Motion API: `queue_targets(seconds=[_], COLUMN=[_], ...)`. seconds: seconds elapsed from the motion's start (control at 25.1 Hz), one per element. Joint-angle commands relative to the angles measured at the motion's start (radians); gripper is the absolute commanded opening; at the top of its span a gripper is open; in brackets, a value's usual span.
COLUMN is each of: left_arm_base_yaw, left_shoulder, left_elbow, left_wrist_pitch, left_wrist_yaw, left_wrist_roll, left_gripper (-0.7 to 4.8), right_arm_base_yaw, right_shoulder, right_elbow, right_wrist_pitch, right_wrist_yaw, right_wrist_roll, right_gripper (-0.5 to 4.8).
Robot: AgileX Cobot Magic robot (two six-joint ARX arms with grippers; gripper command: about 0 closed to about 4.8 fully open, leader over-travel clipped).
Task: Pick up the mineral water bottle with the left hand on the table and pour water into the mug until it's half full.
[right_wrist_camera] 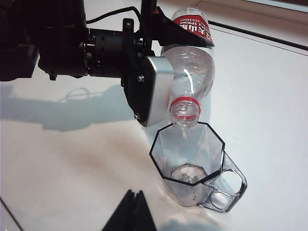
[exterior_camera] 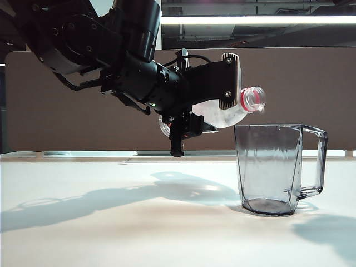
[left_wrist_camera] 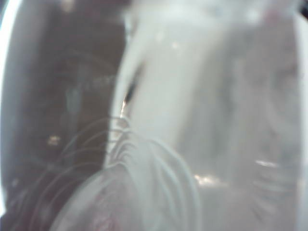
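1. the left gripper (exterior_camera: 214,105) is clenched on the bottle (exterior_camera: 233,111), its silver-grey plate pressed to the bottle's shoulder just behind the red neck ring; the left wrist view shows only blurred clear plastic right against the lens.
2. the bottle is held off the table (exterior_camera: 111,222), lying nearly level with its mouth tipped slightly up. its long axis runs from the gripper toward the mug (exterior_camera: 275,169), base back by the arm, open mouth out front.
3. the relation that matters: in the right wrist view the bottle's mouth (right_wrist_camera: 184,115) sits above the mug's rim (right_wrist_camera: 159,161), just inside its near edge, so water should fall inside rather than on the table.
4. the mug stands upright on the table, handle turned away from the left arm; it looks nearly empty, so the pour seems barely begun.
5. more tilt of the bottle is likely needed for a steady flow.
6. the right gripper (right_wrist_camera: 131,211) shows only as dark fingertips near the mug; it is clenched on nothing.
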Motion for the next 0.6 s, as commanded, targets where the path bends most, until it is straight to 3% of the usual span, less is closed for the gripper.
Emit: queue_targets(seconds=[0.04,0.6], left_arm_base_yaw=[-0.001,-0.001], left_shoulder=[-0.013,-0.013], left_elbow=[0.008,0.008], left_wrist_pitch=[0.065,0.074], left_wrist_yaw=[0.003,0.003], left_wrist_roll=[0.026,0.050], left_gripper=[2.14,2.14], right_arm_base_yaw=[-0.001,-0.001], right_shoulder=[-0.001,-0.001], right_elbow=[0.007,0.007], right_wrist_pitch=[0.010,0.010], right_wrist_yaw=[-0.005,-0.005], right_wrist_roll=[0.001,0.001], right_gripper=[-0.08,-0.08])
